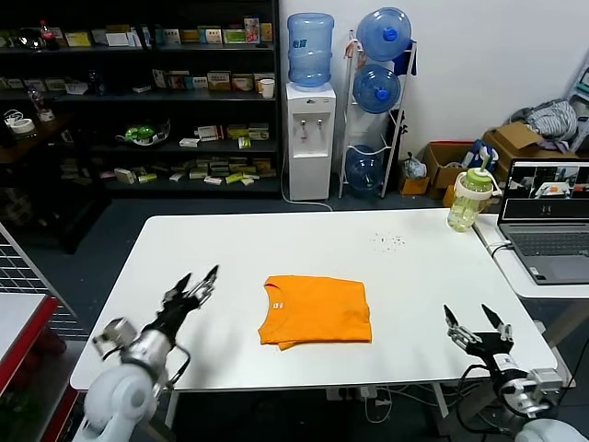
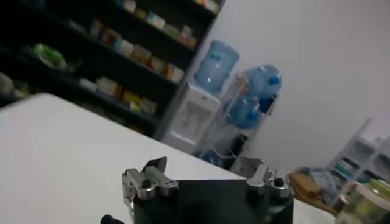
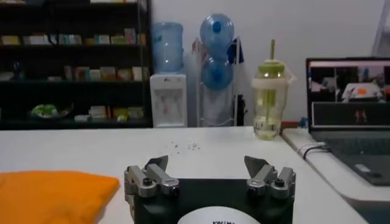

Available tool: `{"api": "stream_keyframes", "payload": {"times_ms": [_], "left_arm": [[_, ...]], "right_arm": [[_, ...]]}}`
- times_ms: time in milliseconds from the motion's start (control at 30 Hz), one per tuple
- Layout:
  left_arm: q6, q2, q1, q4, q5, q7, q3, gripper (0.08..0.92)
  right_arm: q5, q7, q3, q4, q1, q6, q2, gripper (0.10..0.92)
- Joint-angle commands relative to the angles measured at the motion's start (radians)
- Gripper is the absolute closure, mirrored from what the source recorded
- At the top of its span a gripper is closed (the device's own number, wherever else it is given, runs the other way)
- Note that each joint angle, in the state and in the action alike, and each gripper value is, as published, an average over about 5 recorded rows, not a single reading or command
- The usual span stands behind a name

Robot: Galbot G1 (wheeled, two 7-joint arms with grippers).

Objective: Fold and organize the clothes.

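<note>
White worktop (image 1: pixel 386 304) carries the folded orange T-shirt (image 1: pixel 317 312); left gripper (image 1: pixel 198 285) and right gripper (image 1: pixel 475 322) flank it, fingers spread wide, holding and touching nothing.

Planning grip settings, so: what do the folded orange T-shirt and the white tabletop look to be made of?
The folded orange T-shirt: soft matte knit fabric, probably cotton, judging by its limp, rounded fold edges. The white tabletop: a hard, smooth, faintly glossy surface, likely laminate or painted board; the flat, even sheen leaves that open.
</note>
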Motion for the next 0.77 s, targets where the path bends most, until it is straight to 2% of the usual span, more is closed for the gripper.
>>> {"api": "stream_keyframes", "payload": {"times_ms": [33,233,767], "left_arm": [[-0.647,-0.121,0.344,0.074,0.438,0.409,-0.299,0.181],[-0.67,-0.167,0.35,0.087,0.444,0.411,-0.266,0.177],[-0.663,-0.213,0.353,0.078,0.463,0.38,-0.216,0.177]], "right_arm": [[-0.123,-0.141,0.143,-0.036,-0.13,0.389,0.138,0.203],[-0.188,-0.138,0.143,-0.037,-0.135,0.449,0.19,0.203],[-0.229,-0.132,0.111,-0.045,-0.091,0.435,0.218,0.203]]}}
